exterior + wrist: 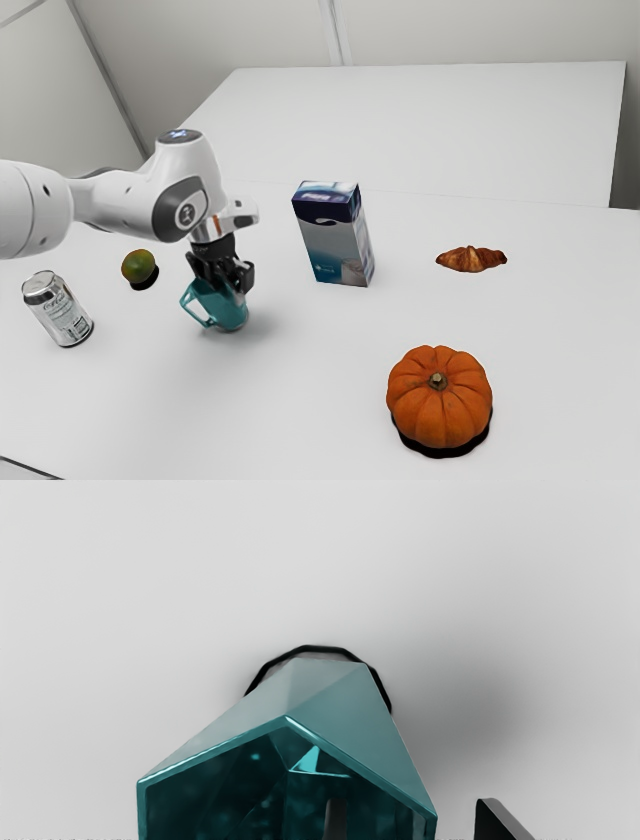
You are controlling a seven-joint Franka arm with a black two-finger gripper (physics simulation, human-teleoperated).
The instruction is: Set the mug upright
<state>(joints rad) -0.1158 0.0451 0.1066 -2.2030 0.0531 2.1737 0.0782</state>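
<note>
The gripper (224, 274) is at the mouth of the teal mug (222, 308), which leans on the table with its handle toward the exterior view's left. Looking from the hand, I see the open gripper (411, 821) astride the wall of the mug (345, 695): one finger (336, 820) reaches inside the mouth, while the other finger (497, 822) stands outside with a gap to the wall. A dark ring shows around the mug's base. The lower part of the mouth is cut off in the wrist view.
On the white table (300, 400), a blue-and-white carton (338, 240) stands beyond the mug toward the exterior view's right. A croissant (471, 259) and an orange pumpkin (438, 398) lie farther right. Left of the mug are a green fruit (138, 266) and a silver can (58, 310).
</note>
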